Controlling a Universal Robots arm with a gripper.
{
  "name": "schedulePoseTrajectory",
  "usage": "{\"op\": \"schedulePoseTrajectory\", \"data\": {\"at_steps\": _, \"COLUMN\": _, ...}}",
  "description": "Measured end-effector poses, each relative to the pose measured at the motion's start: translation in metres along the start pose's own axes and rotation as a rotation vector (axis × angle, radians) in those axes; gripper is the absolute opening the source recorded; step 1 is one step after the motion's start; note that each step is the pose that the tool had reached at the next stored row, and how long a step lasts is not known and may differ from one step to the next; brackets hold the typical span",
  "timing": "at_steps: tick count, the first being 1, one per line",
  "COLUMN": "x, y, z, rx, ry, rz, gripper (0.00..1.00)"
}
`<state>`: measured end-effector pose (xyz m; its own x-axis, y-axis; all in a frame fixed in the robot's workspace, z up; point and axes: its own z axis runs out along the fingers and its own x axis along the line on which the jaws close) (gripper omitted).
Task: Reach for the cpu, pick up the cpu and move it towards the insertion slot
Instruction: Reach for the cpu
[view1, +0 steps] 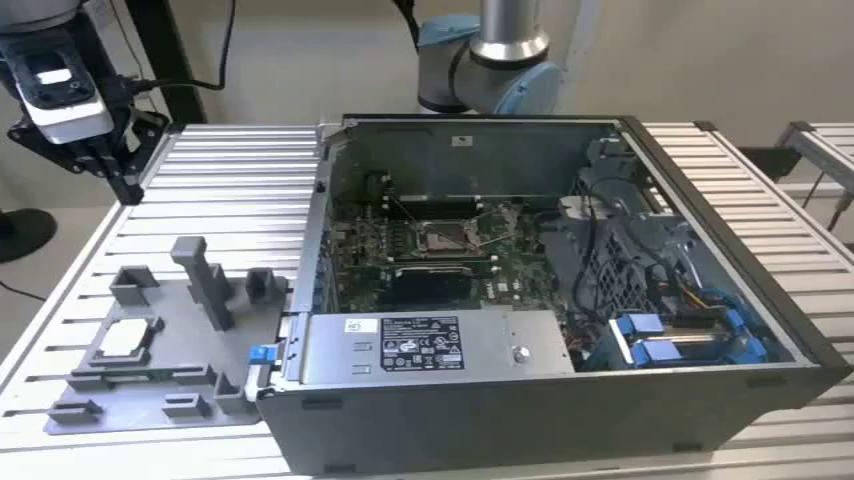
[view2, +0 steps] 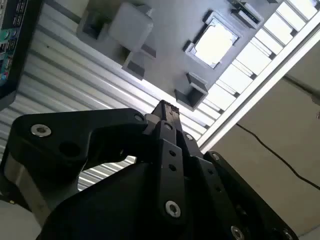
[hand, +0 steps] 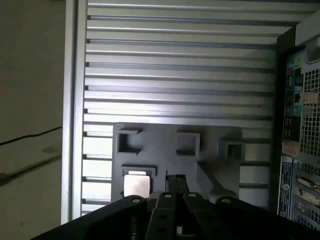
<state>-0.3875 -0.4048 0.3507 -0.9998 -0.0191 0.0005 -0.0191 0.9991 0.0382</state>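
Exterior view: insertion slot (view1: 441, 237) inside the case (view1: 534, 405); second wrist view: claw (view2: 162, 106) pressed together, apart from the cpu (view2: 215, 45).

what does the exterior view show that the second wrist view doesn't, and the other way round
Exterior view: the inside of the open computer case, with the silver socket on its board and the arm rising behind it. Second wrist view: a black cable on the floor beside the table. Both: the shut gripper above the slatted table, apart from the chip lying in its grey holder.
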Motion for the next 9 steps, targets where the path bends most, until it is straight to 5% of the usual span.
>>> {"op": "schedulePoseTrajectory", "data": {"at_steps": 9, "x": 0.0000, "y": 0.0000, "z": 0.0000, "rx": 0.0000, "ry": 0.0000, "rz": 0.000, "gripper": 0.00}}
